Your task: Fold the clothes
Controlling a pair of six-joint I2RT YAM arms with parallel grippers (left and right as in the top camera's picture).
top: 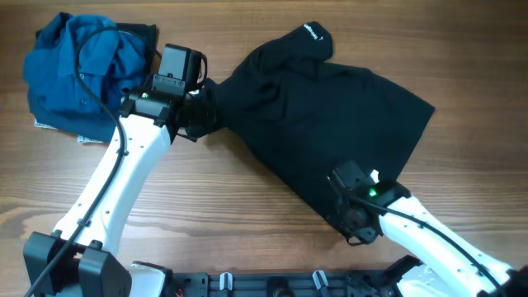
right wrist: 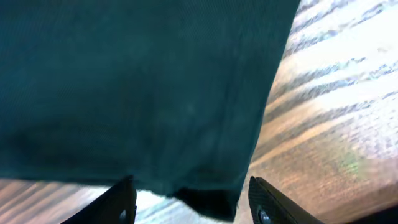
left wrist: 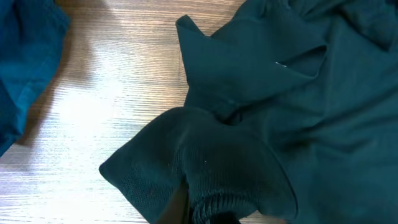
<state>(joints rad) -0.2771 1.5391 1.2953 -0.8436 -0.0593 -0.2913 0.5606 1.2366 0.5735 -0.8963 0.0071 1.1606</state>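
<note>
Two shirts lie on the wooden table (top: pixel 247 206): the black shirt (top: pixel 330 107) sprawls rumpled across the middle and right, and a blue shirt (top: pixel 82 74) is heaped at the far left. The left gripper (top: pixel 199 111) is pinched on the black shirt's sleeve cuff. The right gripper (right wrist: pixel 193 196) has its fingers apart, straddling the near hem.

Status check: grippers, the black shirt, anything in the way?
Left gripper shut on black shirt, bunched edge. Right gripper open astride its hem. Shirt rumpled, not yet folded. Blue shirt piled beside left gripper, off the black one.
</note>
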